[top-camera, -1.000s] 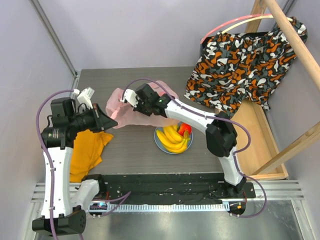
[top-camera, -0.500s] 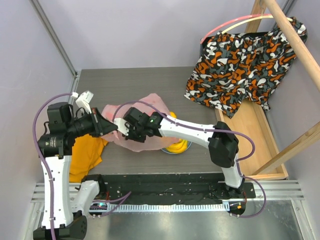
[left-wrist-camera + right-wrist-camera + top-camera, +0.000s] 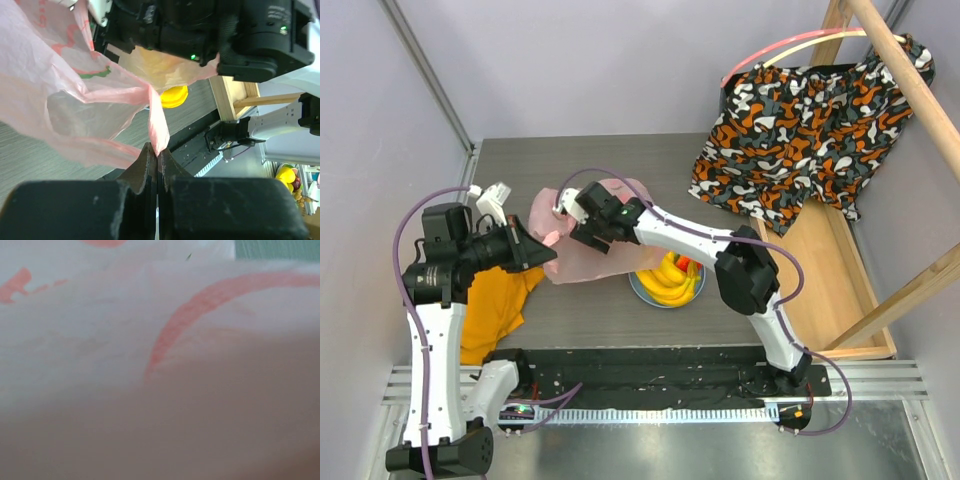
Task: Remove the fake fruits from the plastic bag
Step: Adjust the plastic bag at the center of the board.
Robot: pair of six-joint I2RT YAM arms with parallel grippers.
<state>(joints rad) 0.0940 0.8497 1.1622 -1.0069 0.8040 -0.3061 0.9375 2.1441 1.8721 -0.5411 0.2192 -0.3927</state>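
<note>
Fake fruits (image 3: 672,276) were seen as glossy plastic pieces heaped on a round light-blue plate (image 3: 642,297) on the worktop (image 3: 570,165), right of the middle. One yellow banana bunch (image 3: 668,283) and one red fruit (image 3: 687,264) behind it could be counted; more could not be made out. One plastic bag (image 3: 588,255), thin, crinkled and translucent pink with darker pink print, was held up just left of the plate, its edge over the plate's left rim. In the left wrist view a yellow shape was seen through the plastic, but whether it lay inside or behind could not be told.

Two hands were counted. The left hand (image 3: 158,154) was pressed together on a twisted strip of the bag. The right hand (image 3: 585,232) was buried in the bag from behind; its own view was filled with pink plastic, so whether it was apart or together could not be told. One orange cloth (image 3: 495,305) lay at the left, and one patterned fabric (image 3: 810,120) hung at the far right.

Half a second before, the bag had been draped nearer and over most of the plate; now it was drawn back with the right hand, and the fruits were uncovered again. The left hand was found at much the same spot.
</note>
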